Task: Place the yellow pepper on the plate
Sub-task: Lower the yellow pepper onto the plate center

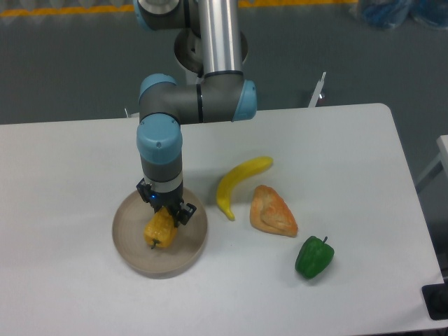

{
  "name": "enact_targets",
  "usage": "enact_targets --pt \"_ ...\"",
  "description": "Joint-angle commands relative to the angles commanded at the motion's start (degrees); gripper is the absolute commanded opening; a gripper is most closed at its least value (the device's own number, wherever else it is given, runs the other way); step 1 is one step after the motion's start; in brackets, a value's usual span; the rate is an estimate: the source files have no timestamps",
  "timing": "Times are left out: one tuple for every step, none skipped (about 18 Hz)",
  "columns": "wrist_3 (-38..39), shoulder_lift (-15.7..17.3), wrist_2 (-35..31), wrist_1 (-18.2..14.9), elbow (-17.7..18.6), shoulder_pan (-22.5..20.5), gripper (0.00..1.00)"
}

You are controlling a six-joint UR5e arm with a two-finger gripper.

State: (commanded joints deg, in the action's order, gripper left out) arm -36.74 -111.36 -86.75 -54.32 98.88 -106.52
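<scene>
I've got the gripper clamped on the pepper, stem down, over the middle of the plate so it drops inside the rim; can't tell if it's touching down yet, so no release.

The gripper points straight down, fingers closed in a grasp.
</scene>
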Motion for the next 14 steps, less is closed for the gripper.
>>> enact_targets --pt "-0.1 0.0 -0.1 0.0 0.0 0.0 0.34" --pt "-0.1 -0.1 -0.1 0.0 0.0 0.0 0.34" --pt "-0.1 0.0 -0.1 0.0 0.1 0.0 0.34" --pt "-0.2 -0.1 0.0 0.0 0.1 0.0 0.34" --pt "-0.2 -0.1 -0.1 0.0 0.2 0.0 0.34" --pt "-0.2 -0.1 -0.1 0.0 0.2 0.0 0.34" --pt "-0.2 -0.3 -0.1 0.0 0.0 0.0 0.34" --pt "-0.2 -0.3 -0.2 0.0 0.1 0.0 0.34" --pt "-0.2 -0.3 -0.1 0.0 0.0 0.0 0.34" --pt "-0.2 -0.4 -0.2 0.0 0.0 0.0 0.35" --pt "-0.2 -0.4 -0.2 0.0 0.0 0.0 0.38" --pt "-0.2 -0.4 -0.2 0.0 0.0 0.0 0.44" --pt "-0.1 -0.4 -0.2 0.0 -0.1 0.0 0.52" --pt "-0.1 -0.4 -0.2 -0.1 -0.2 0.0 0.57"
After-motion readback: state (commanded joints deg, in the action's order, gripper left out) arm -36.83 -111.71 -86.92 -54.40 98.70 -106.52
